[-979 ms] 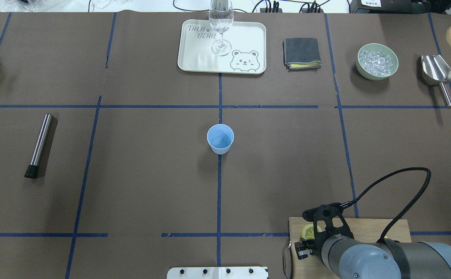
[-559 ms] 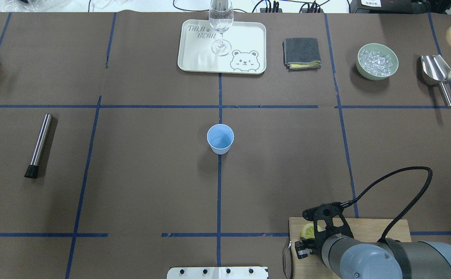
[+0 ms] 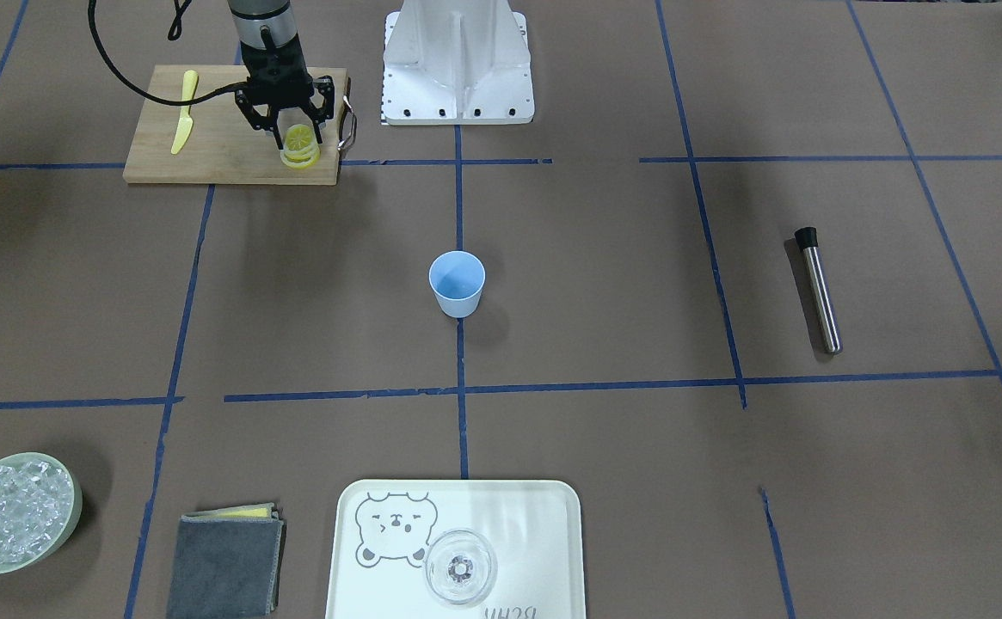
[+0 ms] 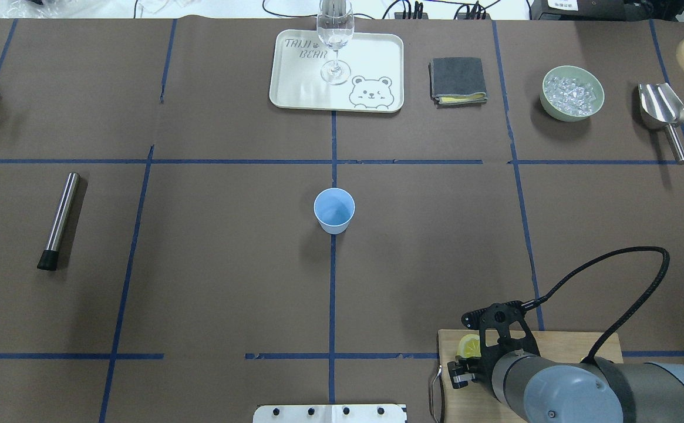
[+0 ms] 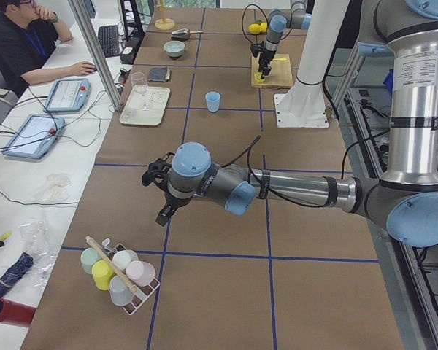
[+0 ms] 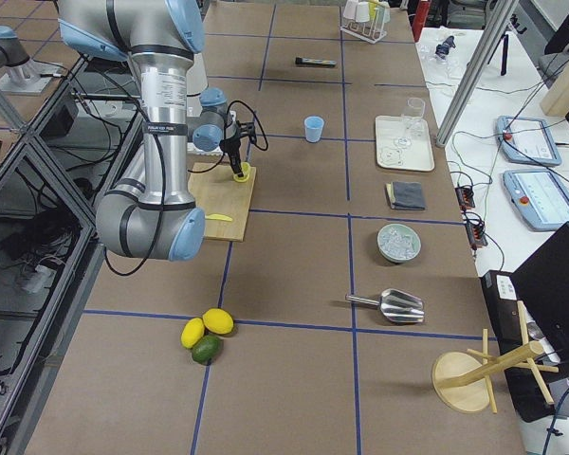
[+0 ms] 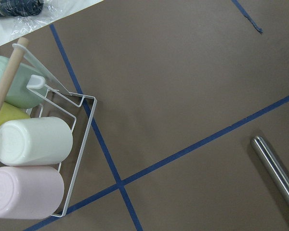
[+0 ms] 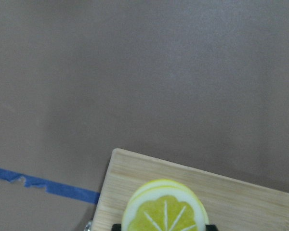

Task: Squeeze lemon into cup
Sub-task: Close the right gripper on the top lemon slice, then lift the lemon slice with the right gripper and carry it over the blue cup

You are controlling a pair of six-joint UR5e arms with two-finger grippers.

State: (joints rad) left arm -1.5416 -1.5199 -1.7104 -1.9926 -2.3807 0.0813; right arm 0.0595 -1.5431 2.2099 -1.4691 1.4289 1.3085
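The right hand (image 3: 298, 137) is clamped on the lemon (image 3: 299, 143), just above the wooden board (image 3: 217, 146). The cup (image 3: 457, 284) stands upright mid-desk (image 3: 638, 258), well apart from them. The left hand (image 5: 163, 211) hangs over the desk; it is wide open.

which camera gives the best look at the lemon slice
Right wrist view: the lemon is close up, segments clear, bottom cropped. Front-facing shows it small in the right gripper; overhead only a sliver beside the arm; side views a yellow speck.
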